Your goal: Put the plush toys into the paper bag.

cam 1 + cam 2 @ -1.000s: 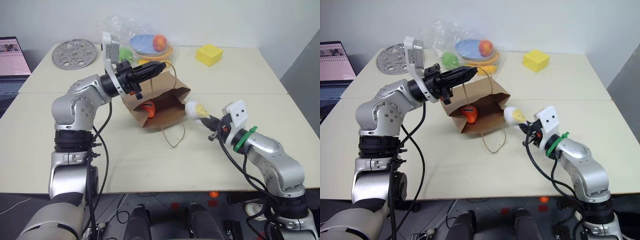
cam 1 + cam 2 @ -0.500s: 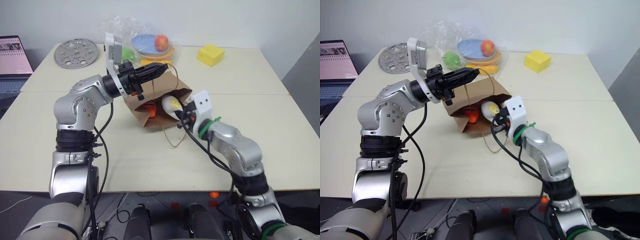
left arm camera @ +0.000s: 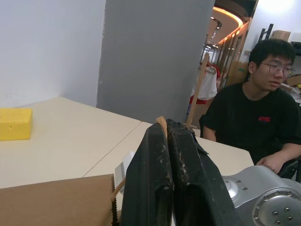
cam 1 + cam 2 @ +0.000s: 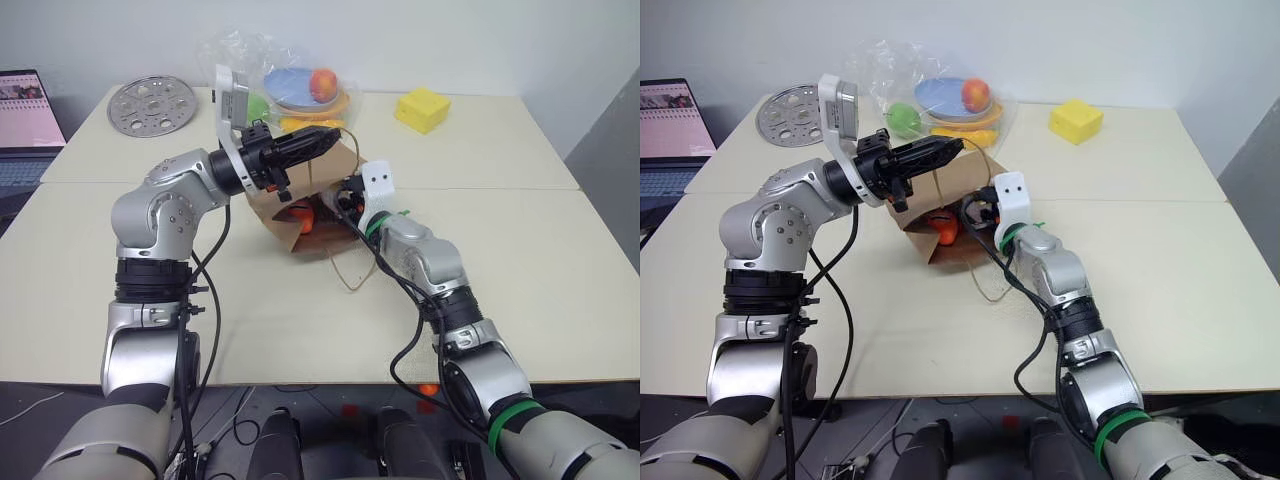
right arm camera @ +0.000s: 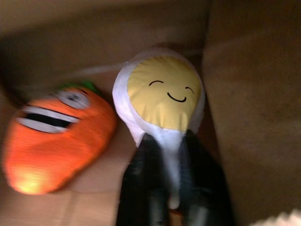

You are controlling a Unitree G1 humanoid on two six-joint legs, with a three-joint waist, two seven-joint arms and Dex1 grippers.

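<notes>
Now, from the head camera, the brown kraft paper bag point(image 4: 318, 200) lies on its side mid-table, its mouth gaping toward the near edge. The left gripper point(image 4: 322, 137) has its black fingers pinched tight on the twisted paper handle of the bag's upper lip, lifting that edge. The right gripper point(image 4: 970, 212) is pushed into the bag's mouth from the right. A patch of orange carrot plush point(image 4: 944, 229) glows inside on the left. Beyond the bag a crinkled clear plastic bag point(image 4: 240, 60) wraps glossy fruit and plates; a perforated metal disc point(image 4: 149, 103) lies far left and a yellow foam block point(image 4: 421, 108) far right.

Next, along the left wrist, the two scuffed black fingers point(image 3: 150, 183) press together on the tan handle cord, with serrated brown paper below. A person in a black shirt point(image 3: 256, 125) sits across the pale table.

Then, along the right wrist, inside the bag's creased walls, the soft white-and-yellow egg toy point(image 5: 162, 101) sits between the slightly parted fingers point(image 5: 141, 183), which straddle its white lower end. The fuzzy carrot lies just beside it.
</notes>
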